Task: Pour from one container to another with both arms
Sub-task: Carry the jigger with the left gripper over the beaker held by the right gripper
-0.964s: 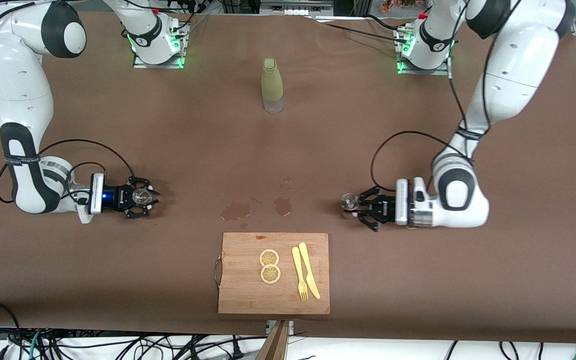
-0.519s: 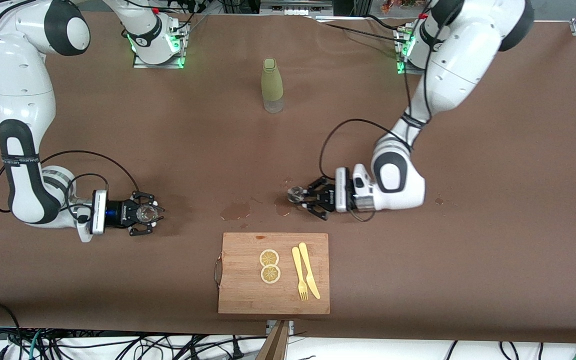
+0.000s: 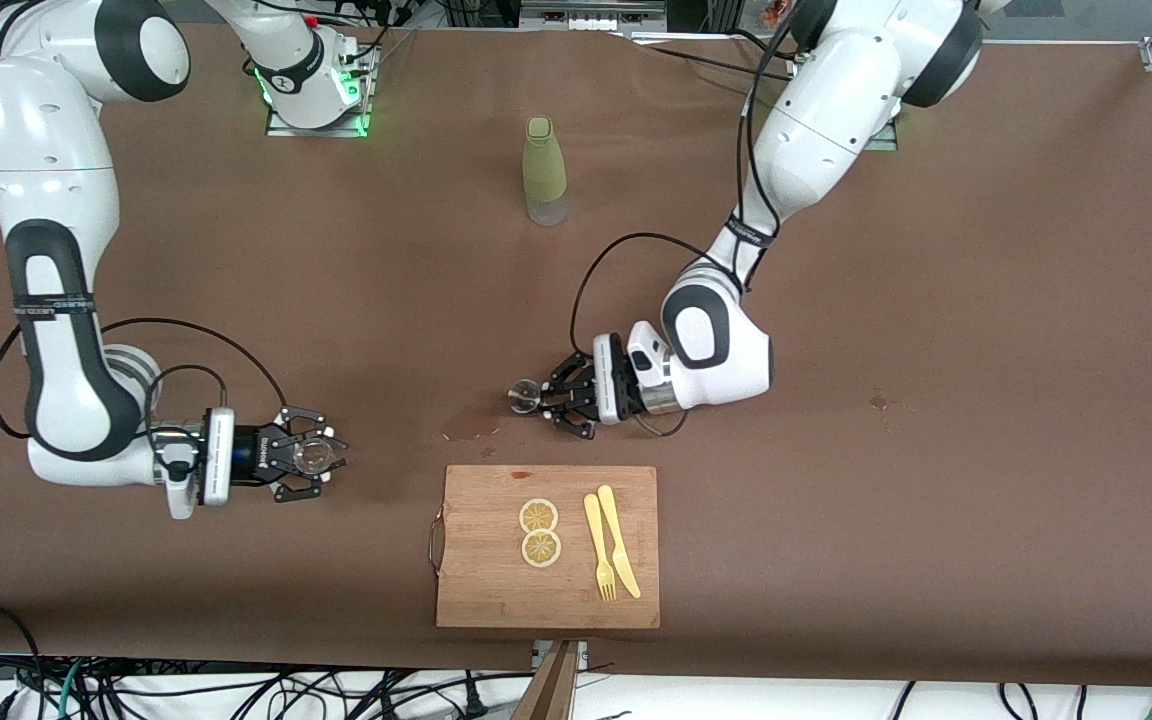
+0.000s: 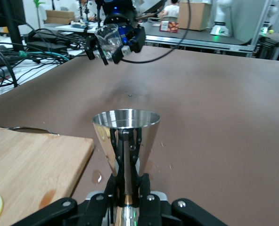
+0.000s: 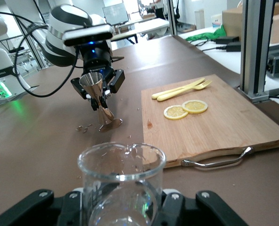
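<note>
A steel jigger with its cone mouth up is held in my left gripper, shut on its stem, over the wet spots just past the cutting board. A clear glass beaker sits in my right gripper, shut on its body, over the table toward the right arm's end. The two grippers face each other, well apart. In the left wrist view the beaker shows in the distant right gripper; in the right wrist view the jigger shows in the left gripper.
A wooden cutting board with two lemon slices and a yellow fork and knife lies near the front edge. A green bottle stands mid-table near the bases. Wet patches mark the cloth.
The left arm has swept the jigger from its own end toward mid-table. The right gripper with the beaker has shifted slightly toward the middle and toward the front camera.
</note>
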Controlling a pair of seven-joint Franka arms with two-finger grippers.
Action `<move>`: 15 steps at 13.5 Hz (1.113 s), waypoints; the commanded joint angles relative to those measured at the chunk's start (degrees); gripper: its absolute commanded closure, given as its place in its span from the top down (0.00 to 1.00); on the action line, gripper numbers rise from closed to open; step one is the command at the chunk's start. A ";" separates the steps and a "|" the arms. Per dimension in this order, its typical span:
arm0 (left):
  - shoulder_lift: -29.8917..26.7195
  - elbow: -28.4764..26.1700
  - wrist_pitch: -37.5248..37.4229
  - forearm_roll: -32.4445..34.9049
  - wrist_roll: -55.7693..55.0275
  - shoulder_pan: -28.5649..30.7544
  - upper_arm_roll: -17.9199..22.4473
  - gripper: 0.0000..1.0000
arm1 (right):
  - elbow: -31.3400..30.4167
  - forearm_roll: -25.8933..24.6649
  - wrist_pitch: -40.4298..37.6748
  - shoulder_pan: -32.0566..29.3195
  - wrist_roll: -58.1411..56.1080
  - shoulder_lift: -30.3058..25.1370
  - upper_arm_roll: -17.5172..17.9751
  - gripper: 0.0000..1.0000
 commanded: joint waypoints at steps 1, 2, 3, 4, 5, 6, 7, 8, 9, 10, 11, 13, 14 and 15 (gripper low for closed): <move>3.84 7.79 4.11 -1.93 -7.98 -6.21 4.49 0.00 | 0.29 -3.75 4.88 -0.18 4.89 -0.14 4.69 0.26; 4.99 9.81 4.29 -2.63 -10.54 -8.23 6.60 0.00 | 0.37 -4.89 6.55 -0.18 6.82 -0.14 5.92 0.26; 5.78 10.88 4.47 -3.77 -11.95 -9.99 8.36 0.00 | 0.37 -7.25 8.40 -0.10 9.36 -0.14 7.50 0.26; 6.57 11.67 5.34 -4.99 -12.75 -11.40 10.03 0.00 | 0.46 -10.84 10.42 -0.10 12.17 -0.23 9.60 0.26; 7.45 12.72 6.22 -5.35 -13.19 -12.38 10.91 0.00 | 0.46 -14.36 12.09 -0.10 14.72 -0.23 11.54 0.26; 8.16 13.87 7.01 -5.45 -14.16 -12.91 11.10 0.00 | 0.55 -17.26 12.80 -0.18 16.92 -0.23 12.69 0.26; 8.77 14.49 7.89 -5.53 -14.95 -13.78 11.62 0.00 | 0.81 -18.77 13.07 -0.18 18.34 -0.31 13.57 0.26; 9.39 15.45 8.68 -5.53 -15.74 -14.40 12.24 0.00 | 1.51 -19.74 13.07 -0.18 18.96 -0.40 13.93 0.26; 10.09 16.24 9.21 -5.53 -16.44 -14.93 12.33 0.00 | 1.69 -20.54 13.07 -0.18 19.05 -0.40 14.71 0.26; 10.53 17.03 9.48 -5.53 -16.54 -15.11 12.33 0.00 | 1.69 -21.33 13.07 -0.18 19.14 -0.40 15.42 0.26; 10.80 17.22 9.48 -5.53 -16.63 -15.20 12.33 0.00 | 1.78 -22.38 12.90 -0.18 19.23 -0.40 15.95 0.26; 11.15 17.65 10.18 -5.97 -16.71 -15.37 12.33 0.00 | 1.78 -24.49 12.28 -0.27 19.40 -0.58 16.39 0.26; 11.24 18.27 11.23 -6.06 -18.45 -15.55 12.33 0.00 | 1.69 -24.85 11.76 -0.19 19.49 -0.58 16.57 0.26; 12.11 19.84 11.41 -6.06 -20.65 -15.90 13.20 0.00 | 1.69 -25.81 11.75 -0.18 19.49 -0.58 16.74 0.26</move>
